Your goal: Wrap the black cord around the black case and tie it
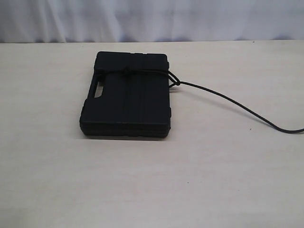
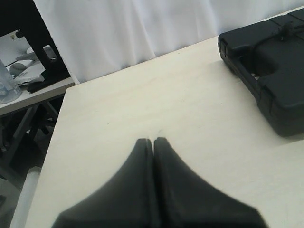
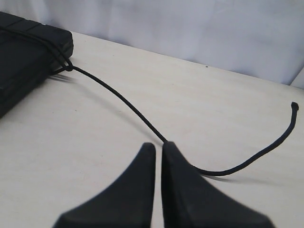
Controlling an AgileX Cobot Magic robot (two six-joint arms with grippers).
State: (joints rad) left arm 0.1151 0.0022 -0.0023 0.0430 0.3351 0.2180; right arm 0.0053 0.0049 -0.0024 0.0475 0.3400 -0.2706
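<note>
The black case [image 1: 126, 95] lies flat on the table, slot handle to the left. The black cord [image 1: 223, 97] runs across its far end with a knot [image 1: 126, 71] on the lid, then trails right over the table and out of the exterior view. Neither gripper shows in that view. My left gripper [image 2: 152, 139] is shut and empty above bare table, with the case [image 2: 270, 61] some way off. My right gripper [image 3: 158, 144] is shut with nothing between its fingers. The cord [image 3: 118, 97] passes under one fingertip on its way from the case [image 3: 23, 52] to its free end [image 3: 294, 105].
A white curtain [image 1: 152, 19] hangs behind the table. In the left wrist view the table edge [image 2: 57, 128] drops off to a cluttered bench with a black stand [image 2: 33, 42].
</note>
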